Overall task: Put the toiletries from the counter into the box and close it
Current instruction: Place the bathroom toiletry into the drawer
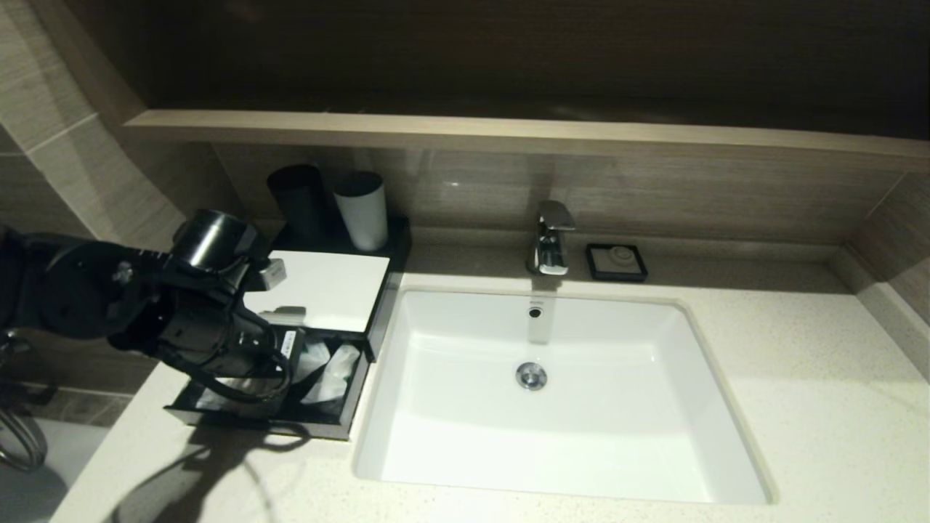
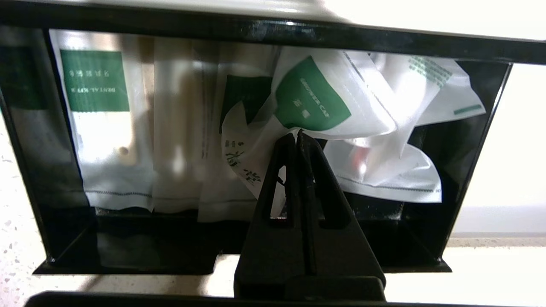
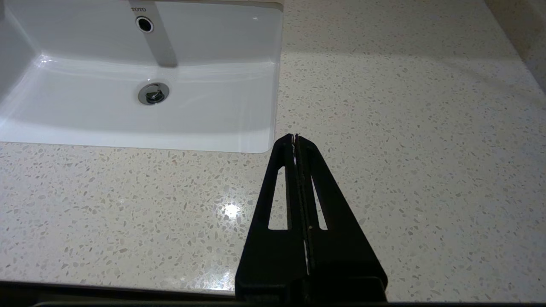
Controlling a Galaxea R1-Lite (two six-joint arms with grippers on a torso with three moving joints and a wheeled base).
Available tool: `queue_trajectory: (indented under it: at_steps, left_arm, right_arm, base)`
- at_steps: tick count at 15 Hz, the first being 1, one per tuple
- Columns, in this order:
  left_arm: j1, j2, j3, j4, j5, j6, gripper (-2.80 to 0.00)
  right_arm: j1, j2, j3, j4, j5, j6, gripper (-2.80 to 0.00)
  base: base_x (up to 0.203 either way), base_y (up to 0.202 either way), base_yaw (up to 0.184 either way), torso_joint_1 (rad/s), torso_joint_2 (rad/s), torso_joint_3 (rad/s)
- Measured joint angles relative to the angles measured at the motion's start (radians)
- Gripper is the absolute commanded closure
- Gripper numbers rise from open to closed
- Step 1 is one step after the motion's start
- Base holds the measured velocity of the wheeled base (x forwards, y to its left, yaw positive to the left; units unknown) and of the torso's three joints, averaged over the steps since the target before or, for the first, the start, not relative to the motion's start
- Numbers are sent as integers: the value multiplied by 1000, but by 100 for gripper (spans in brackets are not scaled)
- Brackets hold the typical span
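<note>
Currently: toiletries [image 2: 311,100] all sit inside the pulled-out drawer [image 1: 341,425] of the box [image 1: 320,290], at 9 o'clock of the basin [image 1: 552,392]. Count: about five white sachets with green marks visible, overlapping, so exact number is unclear. One box, white top panel, drawer not closed. Left pincer [image 2: 298,135] clenched on the edge of a white sachet, tips over the drawer's middle, at the sachets. Right pincer [image 3: 295,137] clenched, empty, over bare worktop [image 3: 405,128] at the basin's 4 o'clock corner. Behind the box at 12 o'clock: two cups, one black cup [image 1: 298,200], one white cup [image 1: 362,211]. One tap [image 1: 551,240]; one soap dish [image 1: 616,261] at its 3 o'clock.
</note>
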Motion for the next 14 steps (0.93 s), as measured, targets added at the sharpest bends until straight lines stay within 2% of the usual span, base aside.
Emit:
queue_trajectory:
  at_steps: [14]
  left_arm:
    - [0, 80, -11, -101, 5, -41, 0]
  right_arm:
    - [0, 0, 0, 0, 0, 0, 0]
  base:
    - [0, 0, 0, 0, 0, 0]
